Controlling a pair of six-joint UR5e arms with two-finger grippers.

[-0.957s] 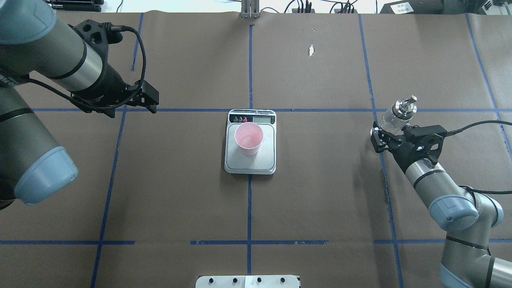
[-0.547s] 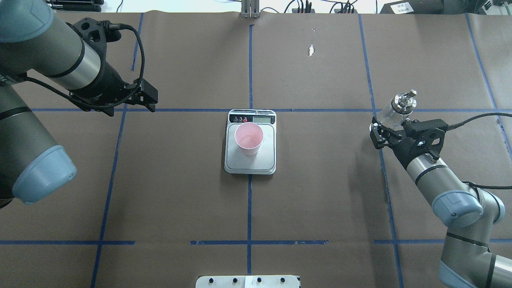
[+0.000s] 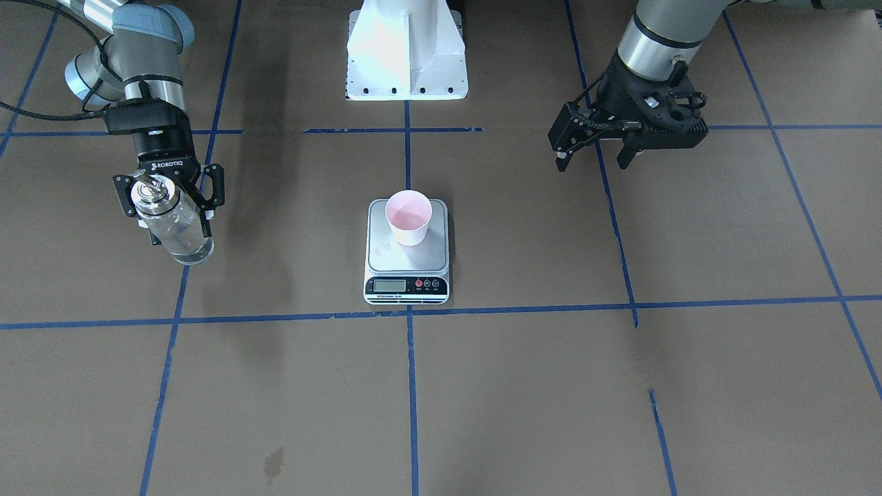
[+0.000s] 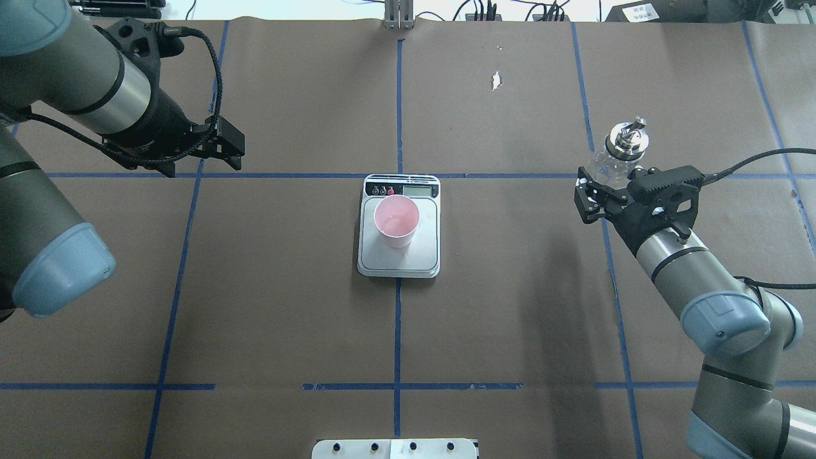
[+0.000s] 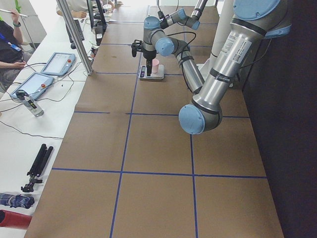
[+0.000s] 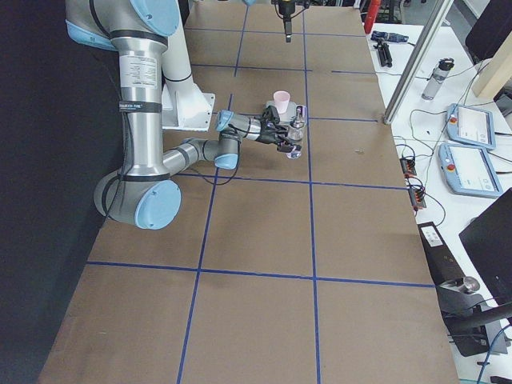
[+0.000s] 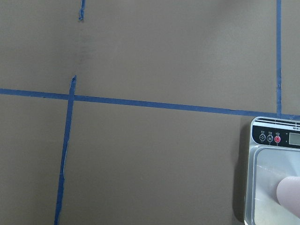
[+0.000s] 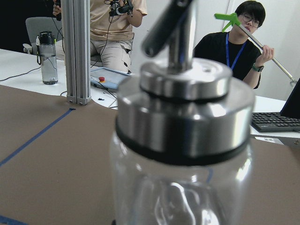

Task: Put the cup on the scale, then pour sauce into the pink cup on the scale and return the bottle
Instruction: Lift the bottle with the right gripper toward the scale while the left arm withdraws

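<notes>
The pale pink cup [image 4: 396, 220] stands upright on the silver-grey scale [image 4: 398, 258] at the table's middle; both also show in the front view, cup [image 3: 408, 217] on scale [image 3: 406, 260]. The cup looks empty. My right gripper [image 4: 605, 185] is shut on the clear glass bottle [image 4: 617, 159] with the metal spout, held tilted low over the table, far right of the scale. The bottle [image 8: 183, 140] fills the right wrist view. My left gripper [image 4: 229, 150] hangs open and empty left of the scale, above the table.
The white robot base plate [image 3: 406, 62] is at the near edge. Blue tape lines cross the brown paper. A torn spot [image 4: 495, 80] lies far of the scale. People sit beyond the far edge [image 8: 234, 42].
My right gripper has carried the bottle farther from me and a little to the left. My left arm has drawn back slightly, away from the scale.
</notes>
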